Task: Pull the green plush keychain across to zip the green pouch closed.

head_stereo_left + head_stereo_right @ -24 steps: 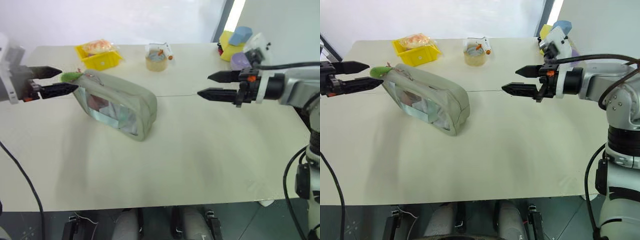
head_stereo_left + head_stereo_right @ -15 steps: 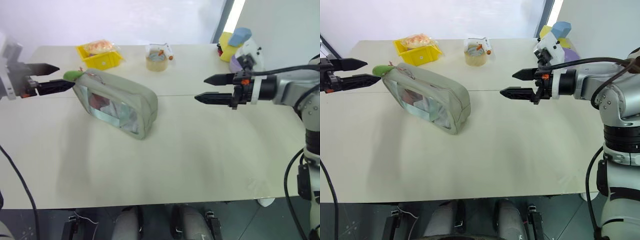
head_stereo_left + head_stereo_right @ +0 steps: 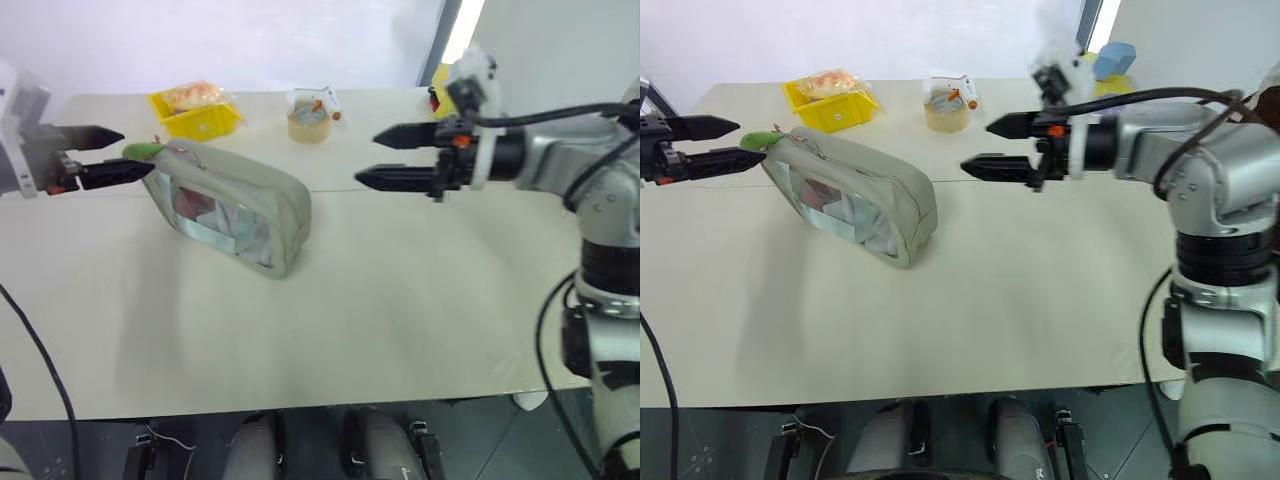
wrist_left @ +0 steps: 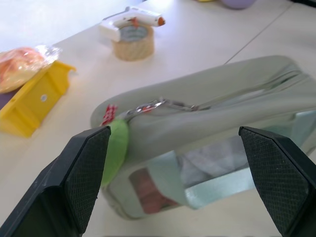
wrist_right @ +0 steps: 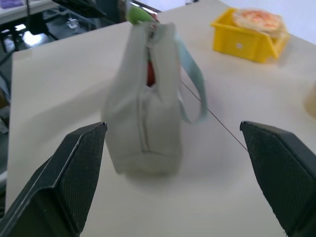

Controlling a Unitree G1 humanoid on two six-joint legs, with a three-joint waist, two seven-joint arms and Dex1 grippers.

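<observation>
The green pouch (image 3: 232, 203) lies on the pale table, one end toward each gripper, its zip on top. The green plush keychain (image 3: 141, 151) hangs at the pouch's left end. My left gripper (image 3: 750, 138) is open at that end, level. The keychain sits between its fingertips, close to one finger (image 4: 89, 163). In the right wrist view a short gap in the zip (image 5: 148, 74) shows something red inside. My right gripper (image 3: 366, 157) hovers open and empty to the right of the pouch, pointing at it, a gap of table between them.
A yellow tray (image 3: 200, 118) holding a wrapped packet stands behind the pouch. A tape roll (image 3: 306, 124) with a white tool on top sits at the table's far middle. Coloured toys (image 3: 1114, 62) are at the far right corner. A seam (image 3: 560, 190) crosses the table.
My right gripper has moved left toward the pouch, still open. The left gripper and the pouch have stayed in place.
</observation>
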